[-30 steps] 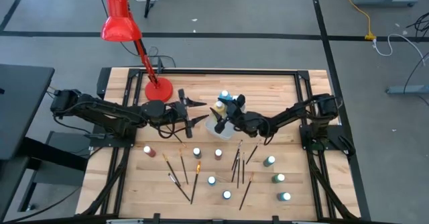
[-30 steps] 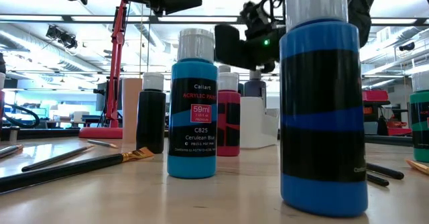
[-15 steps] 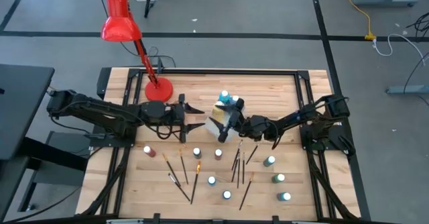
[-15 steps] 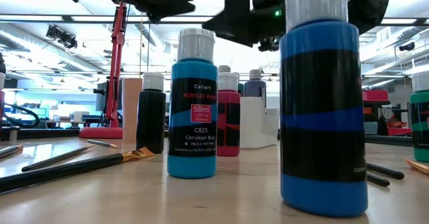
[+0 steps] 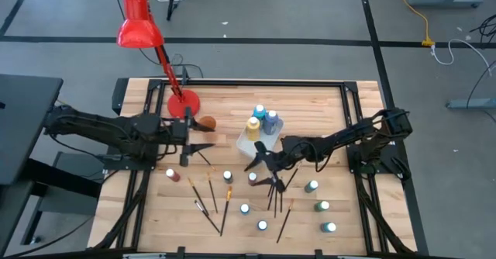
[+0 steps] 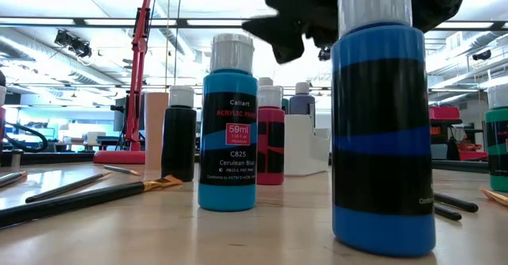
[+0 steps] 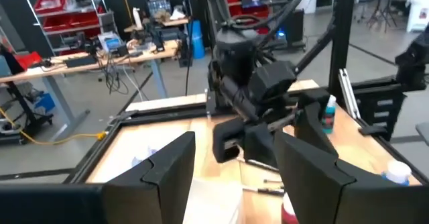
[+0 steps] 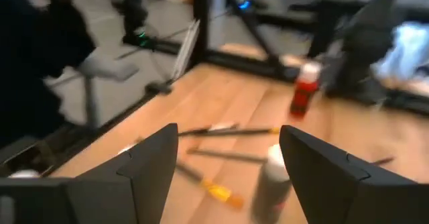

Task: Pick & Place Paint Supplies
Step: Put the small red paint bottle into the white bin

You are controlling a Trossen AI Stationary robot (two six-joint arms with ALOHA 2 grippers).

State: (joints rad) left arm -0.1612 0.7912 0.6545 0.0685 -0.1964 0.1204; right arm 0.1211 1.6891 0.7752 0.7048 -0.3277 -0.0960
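Note:
Several white-capped paint bottles (image 5: 245,209) stand on the near half of the wooden table (image 5: 310,96). Thin brushes (image 5: 211,212) lie flat among them. More bottles (image 5: 253,126) stand in a white container (image 5: 246,141) at mid-table. My left gripper (image 5: 200,137) hovers open and empty left of the container, near the lamp base. My right gripper (image 5: 260,172) hangs open and empty just nearer than the container, above a bottle (image 5: 253,177) and brushes (image 8: 221,131). In the low view a cerulean blue bottle (image 6: 230,130) and a big blue bottle (image 6: 382,130) stand up front.
A red desk lamp (image 5: 139,28) stands at the far left, its base (image 5: 184,104) beside my left gripper. A small brown round thing (image 5: 207,122) sits next to that base. A black frame (image 5: 232,83) rims the table. Bare wood lies far right of the container.
My left gripper has drawn back toward the table's left edge and risen a little. My right gripper has left the space over the white container, gone toward the near edge and swung around to point near-left. Both have stayed open.

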